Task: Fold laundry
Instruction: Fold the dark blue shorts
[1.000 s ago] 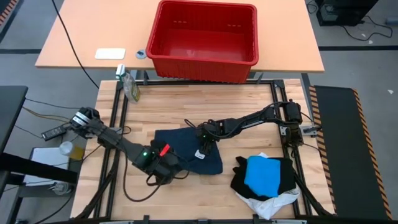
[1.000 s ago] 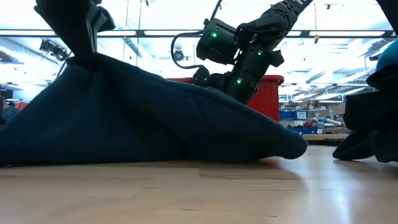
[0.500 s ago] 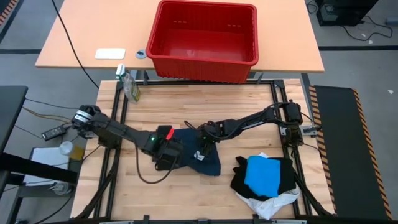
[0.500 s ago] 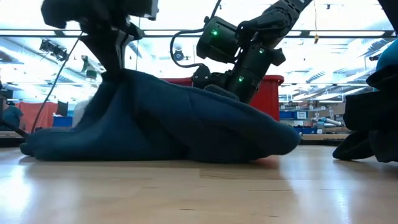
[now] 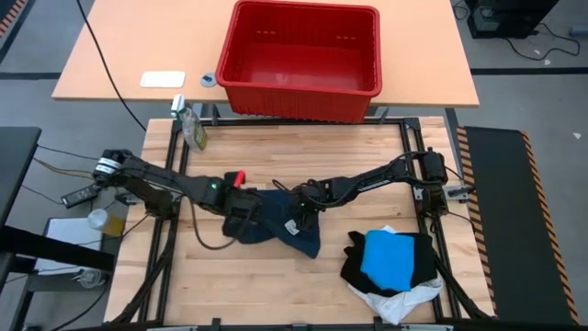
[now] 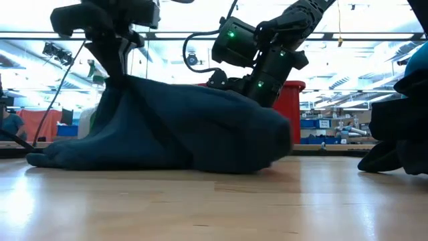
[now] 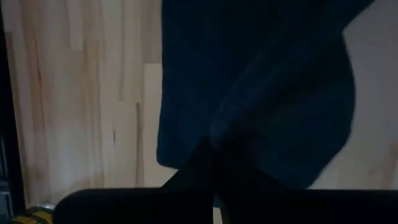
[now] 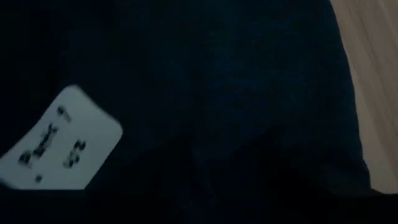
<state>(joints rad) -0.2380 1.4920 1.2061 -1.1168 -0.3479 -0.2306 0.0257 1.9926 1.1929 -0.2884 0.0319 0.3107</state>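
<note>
Dark navy garment: bunched on the wooden table near its middle, between the two arms; one edge lifted into a peak, the rest draped down onto the wood – the low view shows it as a mound.
Left hand: at the garment's left edge, clenched tight on a pinch of the navy cloth, holding that edge up off the table; the left wrist view shows the cloth hanging right in front of the fingers.
Right hand: down on the garment's right part, pressed into the cloth; fingers stand fairly wide apart, and whether they clasp any fabric – cannot tell.
White label: sewn to the navy cloth, printed text too blurred to read; seen close in the right wrist view.
Pile of other laundry: near the table's front right corner, well apart from the navy garment; bright blue piece on top of a black one, a white one sticking out beneath.
Red basket: on the separate lighter table behind, nothing visible in it.
Small items: a white flat card on the rear table.
</note>
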